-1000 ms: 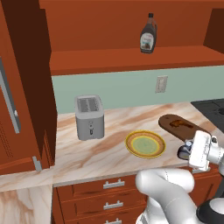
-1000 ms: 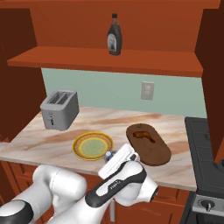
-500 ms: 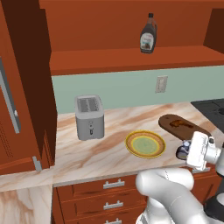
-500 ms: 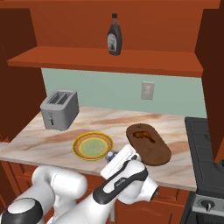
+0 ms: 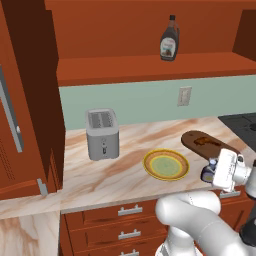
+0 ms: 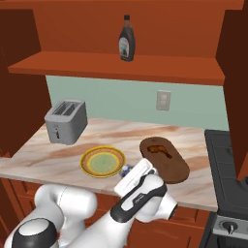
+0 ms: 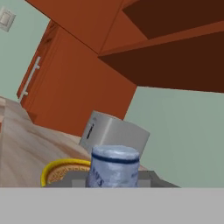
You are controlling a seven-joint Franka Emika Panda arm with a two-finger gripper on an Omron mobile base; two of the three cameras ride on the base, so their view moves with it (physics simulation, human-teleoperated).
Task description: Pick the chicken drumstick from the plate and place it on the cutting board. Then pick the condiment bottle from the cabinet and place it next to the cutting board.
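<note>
1 hand (image 5: 209,174) clamped on condiment bottle (image 7: 112,166) between plate (image 5: 166,164) and cutting board (image 5: 206,144)

Polished pink-veined marble counter (image 5: 100,175). Toaster (image 5: 102,134) in brushed, matt metal. Plate (image 5: 166,165) looks glazed ceramic. Cutting board (image 6: 164,159) dark smooth wood. Cabinet (image 5: 150,70) reddish wood, satin finish. Brown bottle (image 5: 169,40) glossy.
</note>
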